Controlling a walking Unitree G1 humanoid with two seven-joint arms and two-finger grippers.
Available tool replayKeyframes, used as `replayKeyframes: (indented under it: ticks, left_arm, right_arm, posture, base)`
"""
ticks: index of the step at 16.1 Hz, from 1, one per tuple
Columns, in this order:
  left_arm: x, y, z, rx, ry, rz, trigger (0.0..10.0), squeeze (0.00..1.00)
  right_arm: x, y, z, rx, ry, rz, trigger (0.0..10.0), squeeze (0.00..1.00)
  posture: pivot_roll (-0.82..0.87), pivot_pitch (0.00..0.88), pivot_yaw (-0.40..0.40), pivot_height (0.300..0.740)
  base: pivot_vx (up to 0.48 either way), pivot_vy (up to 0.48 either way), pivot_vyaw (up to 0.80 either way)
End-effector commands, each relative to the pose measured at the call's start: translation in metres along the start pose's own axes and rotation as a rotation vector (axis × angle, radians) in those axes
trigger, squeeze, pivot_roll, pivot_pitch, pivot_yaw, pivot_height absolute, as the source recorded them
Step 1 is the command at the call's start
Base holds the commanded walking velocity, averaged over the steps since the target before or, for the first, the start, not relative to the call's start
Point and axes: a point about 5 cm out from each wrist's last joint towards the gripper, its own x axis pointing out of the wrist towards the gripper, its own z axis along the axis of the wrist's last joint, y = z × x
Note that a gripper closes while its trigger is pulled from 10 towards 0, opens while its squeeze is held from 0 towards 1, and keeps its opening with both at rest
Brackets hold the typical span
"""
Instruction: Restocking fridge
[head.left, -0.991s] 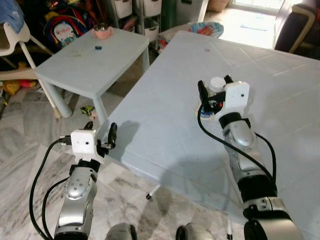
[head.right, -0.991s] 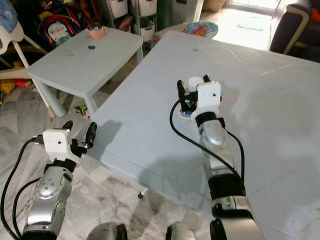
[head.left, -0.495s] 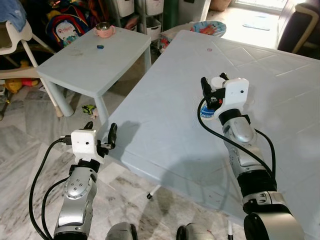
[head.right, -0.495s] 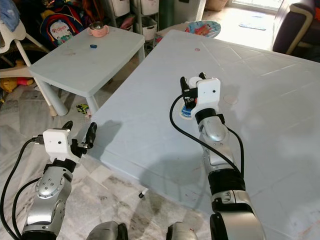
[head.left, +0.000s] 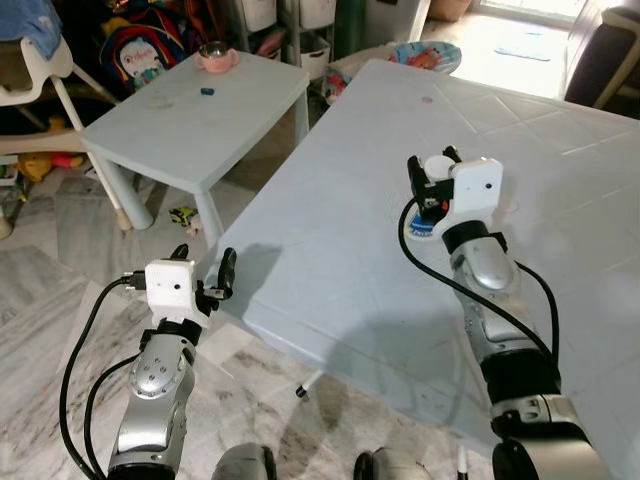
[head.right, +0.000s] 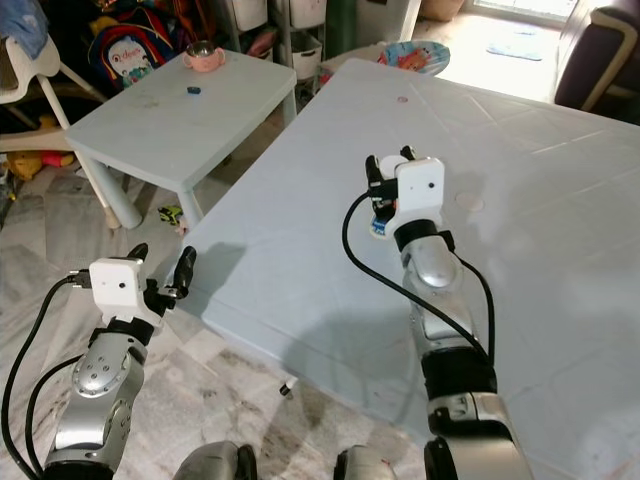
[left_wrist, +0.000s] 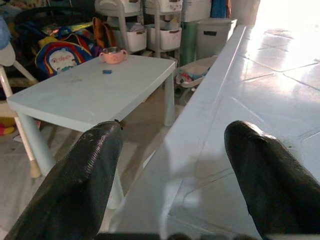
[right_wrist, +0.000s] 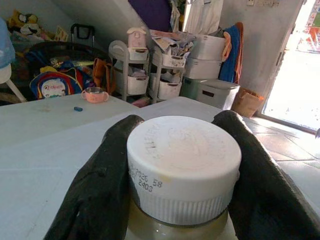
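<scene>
Silver arms, blk fingers (right_wrist: 100, 190), blk cables

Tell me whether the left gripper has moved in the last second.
No. The left gripper still hangs open just off the near corner of the big table, as before.

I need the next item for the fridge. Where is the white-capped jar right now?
The white-capped jar sits between the right tool's fingers, over the large pale table on the robot's right.
</scene>
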Motion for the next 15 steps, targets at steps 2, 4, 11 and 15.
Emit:
replayKeyframes:
  ticks: [2,4,11,15]
  left_arm:
    - [0.001,0.008,-0.009,0.029,0.086,0.086,10.0,0.0]
    - [0.002,0.009,-0.01,0.013,0.093,0.093,10.0,0.0]
    - [0.005,0.006,-0.009,0.009,0.093,0.088,10.0,0.0]
    - [0.005,0.006,-0.009,0.01,0.094,0.097,10.0,0.0]
  right_arm:
    - [-0.017,0.002,-0.011,0.023,0.073,-0.01,10.0,0.0]
    - [-0.024,0.009,-0.01,0.049,0.057,0.001,10.0,0.0]
    - [-0.024,0.028,0.011,0.092,-0.041,0.085,10.0,0.0]
    - [-0.028,0.034,0.008,0.116,-0.029,0.111,10.0,0.0]
  posture:
    - [0.06,0.086,0.02,0.74]
    - [0.06,0.091,0.022,0.74]
    - [0.06,0.084,0.012,0.74]
    - [0.06,0.081,0.013,0.74]
  base:
    - [0.0,0.0,0.0]
    - [0.0,0.0,0.0]
    - [0.0,0.0,0.34]
    - [0.0,0.0,0.8]
